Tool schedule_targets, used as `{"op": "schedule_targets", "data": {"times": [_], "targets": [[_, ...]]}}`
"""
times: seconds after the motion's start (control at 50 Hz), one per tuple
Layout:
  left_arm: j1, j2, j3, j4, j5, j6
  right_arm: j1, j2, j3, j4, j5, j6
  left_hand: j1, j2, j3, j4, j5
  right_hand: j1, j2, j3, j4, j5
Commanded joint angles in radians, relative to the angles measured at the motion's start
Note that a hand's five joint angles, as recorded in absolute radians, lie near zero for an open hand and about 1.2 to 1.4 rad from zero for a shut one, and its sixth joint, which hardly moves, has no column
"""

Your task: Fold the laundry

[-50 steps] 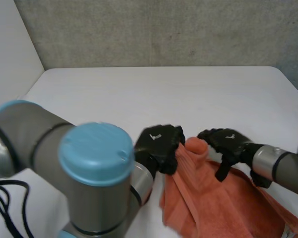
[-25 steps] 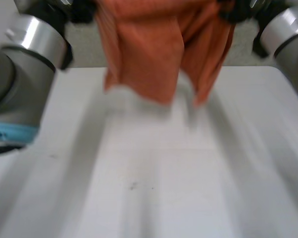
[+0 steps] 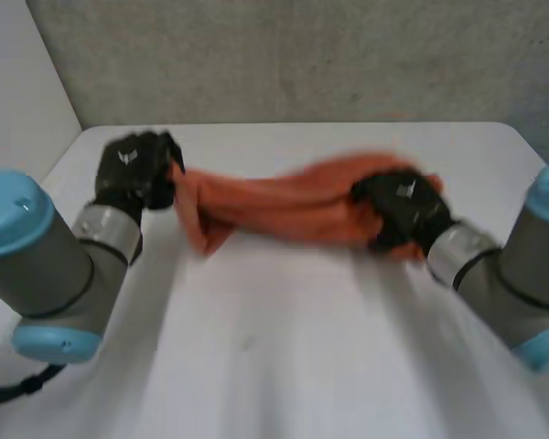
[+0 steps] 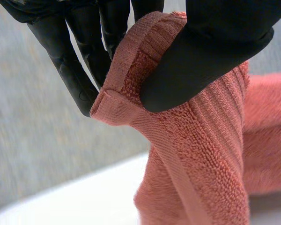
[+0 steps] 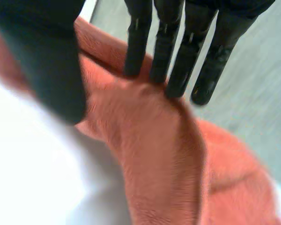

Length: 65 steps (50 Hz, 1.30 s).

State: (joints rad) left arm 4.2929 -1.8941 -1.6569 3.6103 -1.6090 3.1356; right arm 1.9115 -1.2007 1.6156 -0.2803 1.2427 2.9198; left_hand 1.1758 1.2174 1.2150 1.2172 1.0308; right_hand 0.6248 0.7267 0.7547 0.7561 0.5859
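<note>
Towel (image 3: 274, 206), ribbed orange terry, bunched, pinched by left hand (image 3: 133, 174), right hand (image 3: 400, 208).

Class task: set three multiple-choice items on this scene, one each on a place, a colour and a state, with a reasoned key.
1. Where is the towel? A held between the left hand and the right hand; B in a basket; C on the floor.
2. What colour is the towel? A blue; B salmon orange; C white.
3. What is the left hand doing? A hanging open; B pinching the towel's hem; C curled on nothing.
Key: 1 A, each hand grips one end. 2 B, seen in every view. 3 B, thumb presses hem against fingers.
</note>
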Motion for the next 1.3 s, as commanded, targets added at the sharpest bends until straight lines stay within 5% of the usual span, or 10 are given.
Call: {"op": "schedule_targets", "data": {"times": [0.02,0.14,0.34,0.7,1.1,1.2,1.3], "targets": [[0.014,-0.02,-0.083,-0.002,0.0,0.0,0.014,0.07,0.026,0.182,0.044,-0.12,0.22,0.179,0.181,0.179,0.191,-0.316,-0.418,-0.446,-0.448,-0.452],[0.019,0.039,-0.1,-0.007,0.0,0.0,-0.009,-0.005,0.04,0.181,0.08,-0.056,0.22,0.179,0.181,0.179,0.191,-0.364,-0.466,-0.494,-0.495,-0.499],[0.022,0.185,-0.112,-0.027,0.0,0.0,-0.138,-0.137,0.118,0.089,0.089,0.309,0.22,0.179,0.181,0.179,0.191,-0.328,-0.43,-0.458,-0.46,-0.464],[0.005,0.386,-0.119,-0.038,0.001,-0.002,-0.151,0.228,-0.126,0.22,0.081,0.299,0.22,0.179,0.181,0.179,0.191,-0.214,-0.316,-0.344,-0.346,-0.35],[0.007,0.425,-0.093,-0.039,0.001,-0.002,-0.066,0.306,-0.164,0.19,0.075,0.312,0.22,0.179,0.181,0.179,0.191,-0.126,-0.228,-0.256,-0.257,-0.261],[0.007,0.434,-0.084,-0.039,0.001,-0.003,-0.035,0.319,-0.168,0.161,0.075,0.315,0.22,0.179,0.181,0.179,0.191,-0.005,-0.107,-0.135,-0.137,-0.141],[0.008,0.438,-0.077,-0.039,0.001,-0.005,-0.023,0.343,-0.187,0.099,0.08,0.346,0.22,0.179,0.181,0.179,0.191,0.381,0.279,0.251,0.25,0.245]]}}
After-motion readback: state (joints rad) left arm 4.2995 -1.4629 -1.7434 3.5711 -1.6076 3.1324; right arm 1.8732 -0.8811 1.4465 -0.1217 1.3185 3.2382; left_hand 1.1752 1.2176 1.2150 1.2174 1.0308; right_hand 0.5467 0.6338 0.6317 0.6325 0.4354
